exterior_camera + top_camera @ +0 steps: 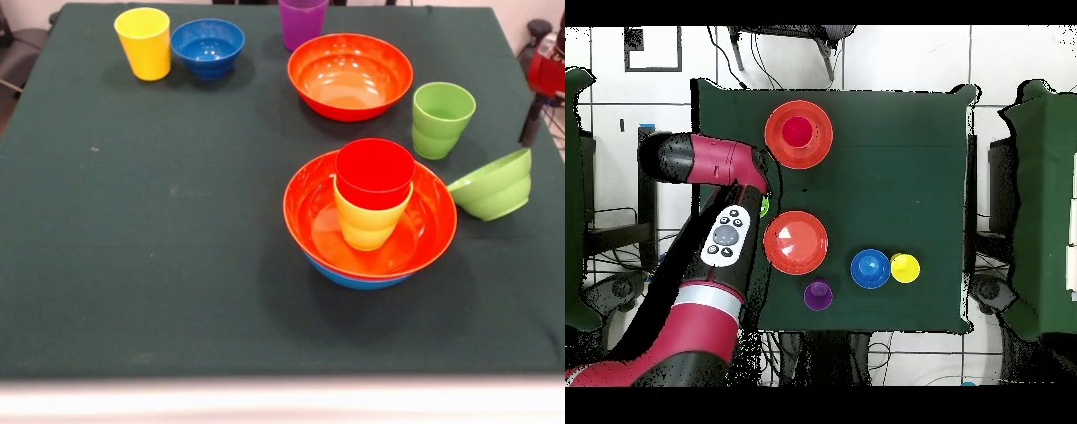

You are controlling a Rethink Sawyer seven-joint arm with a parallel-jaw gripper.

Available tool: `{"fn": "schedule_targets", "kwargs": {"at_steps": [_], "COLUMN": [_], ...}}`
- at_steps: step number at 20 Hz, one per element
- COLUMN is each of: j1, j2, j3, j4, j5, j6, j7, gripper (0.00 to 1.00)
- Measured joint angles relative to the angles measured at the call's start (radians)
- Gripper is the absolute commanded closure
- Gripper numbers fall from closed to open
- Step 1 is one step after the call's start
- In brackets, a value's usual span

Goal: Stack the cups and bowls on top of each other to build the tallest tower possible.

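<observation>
- Nearest cam (front view): tower (371, 216) — light blue bowl (357, 278) at base, orange-red bowl (309, 208) nested in it, yellow-orange cup (371, 225) upright inside, red cup (375, 172) seated in that cup's mouth. Looks straight, no obvious lean.
- Overhead view: same tower (798, 134) sits toward near side of table, close to robot arm.
- Loose pieces: lime green bowl (496, 185) tipped on its side just right of tower; lime green cup (441, 119) upright behind it; 2nd orange-red bowl (350, 77) further back; purple cup (303, 19), small dark blue bowl (208, 46), yellow cup (144, 42) along far edge.
- Arm (715, 165) reaches over table's edge near the green pieces. Gripper itself hidden under wrist in overhead, only a red part at right edge in front view — can't tell open or closed.
- Judged step: fetching next piece, prob. green cup or green bowl. Tower not yet added to beyond red cup.
- To do well: cup is the easier pick — grab by rim, keep upright, centre over red cup before lowering, release only when seated. Tipped bowl needs righting first; approach from table side so it doesn't roll into tower.
- Risk: arm's sweep passes close to tower; lift high before crossing.
</observation>
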Motion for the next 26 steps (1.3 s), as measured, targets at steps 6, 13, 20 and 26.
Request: {"fn": "schedule_targets", "kwargs": {"at_steps": [6,13,20,26], "j1": [0.005,0.018,0.031,0.044], "j2": [0.005,0.034,0.051,0.056], "j3": [0.0,-0.004,-0.004,-0.004], "j4": [0.031,0.052,0.079,0.097], "j5": [0.008,0.01,0.012,0.024], "j6": [-0.065,-0.092,-0.098,-0.13], "j7": [0.0,0.0,0.0,0.0], "gripper": [0.0,0.0,0.0,0.0]}}
